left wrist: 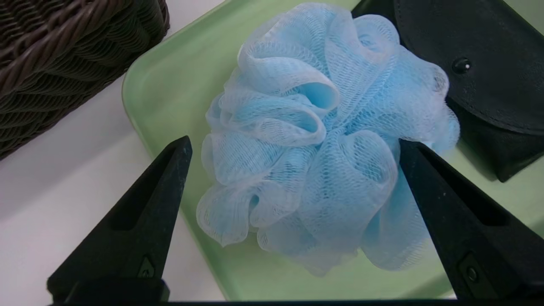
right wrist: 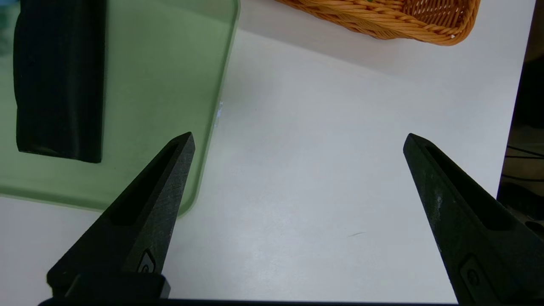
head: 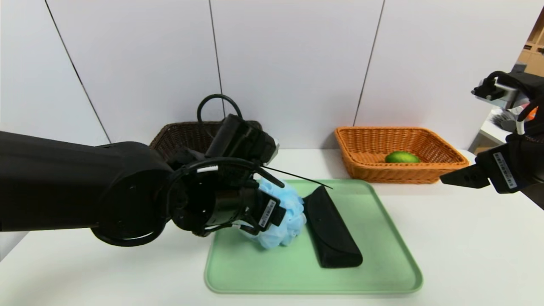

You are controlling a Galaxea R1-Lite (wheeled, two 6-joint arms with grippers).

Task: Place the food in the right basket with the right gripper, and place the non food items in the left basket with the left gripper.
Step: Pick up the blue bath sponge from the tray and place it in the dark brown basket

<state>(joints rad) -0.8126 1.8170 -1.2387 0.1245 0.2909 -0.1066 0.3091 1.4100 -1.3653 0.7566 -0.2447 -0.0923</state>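
My left gripper (left wrist: 293, 146) is spread wide around the pouf (left wrist: 323, 140) (case (left wrist: 488, 72) just beside); my arm hides the left basket (head: 178, 136) partly.

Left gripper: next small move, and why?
Probably ease a little farther down and close. The left gripper is open with its fingers either side of the blue bath pouf, which sits ungripped on the green tray beside the glasses case. The lime already lies in the orange basket; the right gripper hangs open over the table.
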